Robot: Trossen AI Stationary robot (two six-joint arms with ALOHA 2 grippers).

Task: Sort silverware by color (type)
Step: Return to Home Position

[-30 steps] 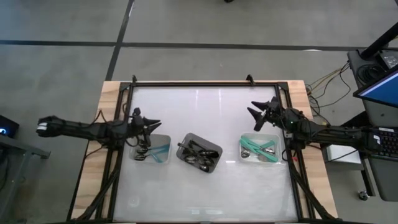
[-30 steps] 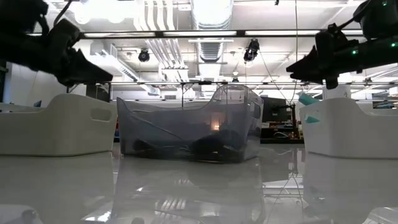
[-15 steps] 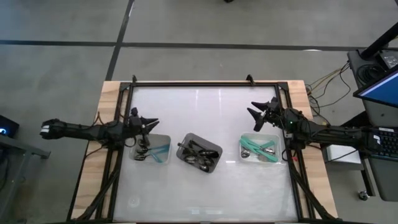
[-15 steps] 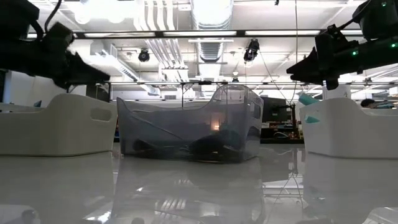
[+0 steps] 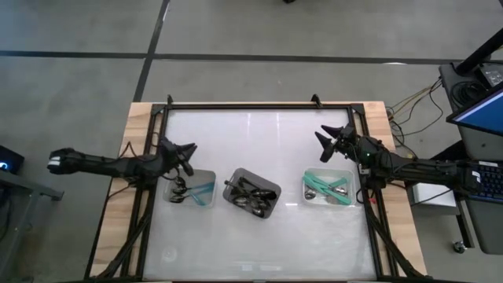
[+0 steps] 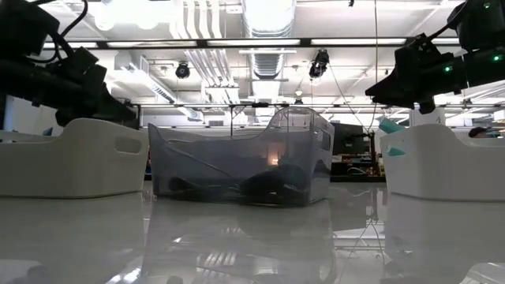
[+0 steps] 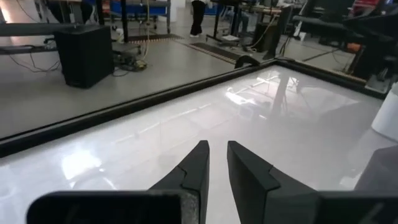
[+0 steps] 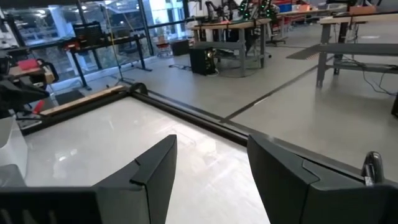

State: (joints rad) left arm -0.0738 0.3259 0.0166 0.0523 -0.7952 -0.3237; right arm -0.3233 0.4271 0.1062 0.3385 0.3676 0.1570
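We look down on a white table [image 5: 259, 134] with three trays in a row across its middle.

At far left, the left gripper [image 5: 189, 149] hovers above the back edge of the left tray [image 5: 211, 177]. Its fingers [image 7: 198, 162] are drawn almost together, with only a thin gap between them, and they grip nothing and touch nothing.

In the left tray, silver spoons [image 5: 179, 192] lie bunched at the left end; we cannot tell which way they point. Beside them several light blue handles fan out towards the right.

The middle tray [image 5: 275, 191] is dark grey and sits turned at an angle. The black spoons [image 5: 250, 194] inside it lie roughly along its long axis.

In the right tray [image 5: 330, 204], mint spoons [image 5: 324, 186] stretch left to right along its length, with a few more silver ones among them towards the right end.

The right gripper [image 5: 322, 145] hangs above the table just behind the right tray. Its fingers [image 8: 155, 165] are about half open and hold nothing.
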